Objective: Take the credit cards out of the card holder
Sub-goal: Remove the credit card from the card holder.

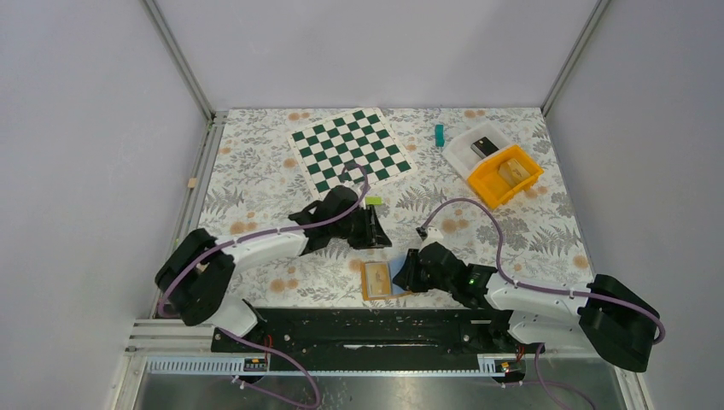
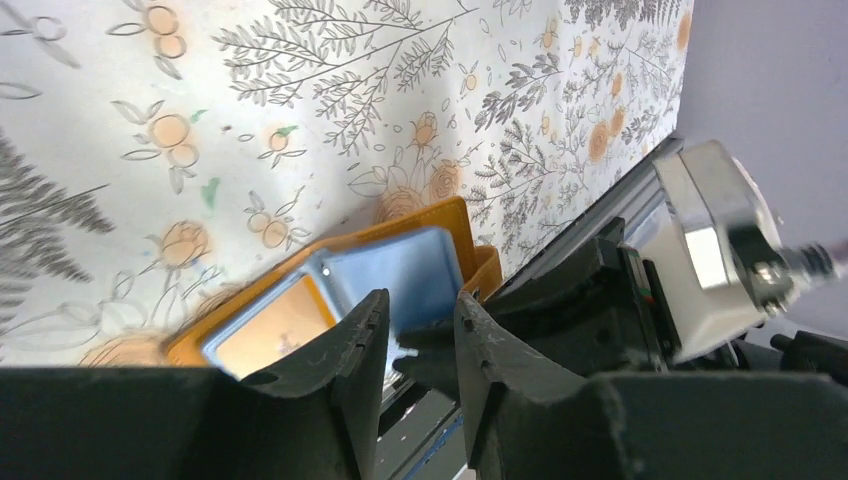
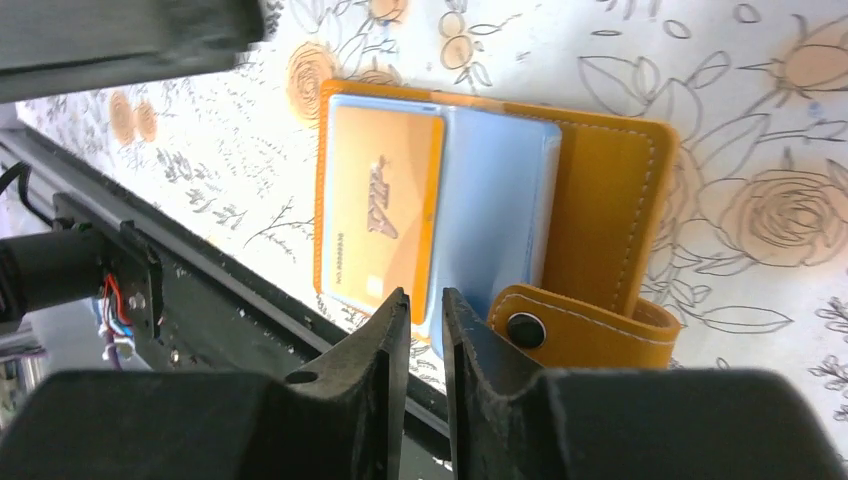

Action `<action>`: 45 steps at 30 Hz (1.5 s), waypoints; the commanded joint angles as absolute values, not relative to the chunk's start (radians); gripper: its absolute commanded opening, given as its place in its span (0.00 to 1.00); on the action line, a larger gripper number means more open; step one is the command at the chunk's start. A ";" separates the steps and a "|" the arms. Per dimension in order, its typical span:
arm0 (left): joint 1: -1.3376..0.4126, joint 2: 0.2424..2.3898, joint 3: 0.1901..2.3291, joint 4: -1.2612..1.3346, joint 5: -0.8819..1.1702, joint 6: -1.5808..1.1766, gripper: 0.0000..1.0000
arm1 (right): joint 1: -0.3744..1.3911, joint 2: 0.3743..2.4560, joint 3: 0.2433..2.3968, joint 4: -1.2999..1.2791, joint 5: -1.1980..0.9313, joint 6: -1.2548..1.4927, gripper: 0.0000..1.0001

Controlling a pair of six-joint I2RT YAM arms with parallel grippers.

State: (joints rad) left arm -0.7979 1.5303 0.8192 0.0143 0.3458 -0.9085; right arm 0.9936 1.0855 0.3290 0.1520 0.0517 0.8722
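Credit cards look thin and slippery, so pinch an edge poking from the card holder. The right gripper is nearly shut there, and I cannot tell if it holds. The left gripper is partly open and empty.

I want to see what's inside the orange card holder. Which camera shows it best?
The right wrist view. There the card holder lies open and fills much of the picture, its inside close and sharp. The top view shows it only as a small orange patch. The left wrist view shows it blurred and only in part.
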 commanded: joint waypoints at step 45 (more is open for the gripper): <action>-0.811 1.459 0.478 0.118 0.317 -0.925 0.10 | 0.910 1.269 0.314 0.351 -0.052 0.924 0.34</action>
State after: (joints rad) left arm -0.8051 1.4551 0.4873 0.1055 0.3367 -0.9352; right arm 0.9150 1.2854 0.3313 0.3363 -0.0284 0.9215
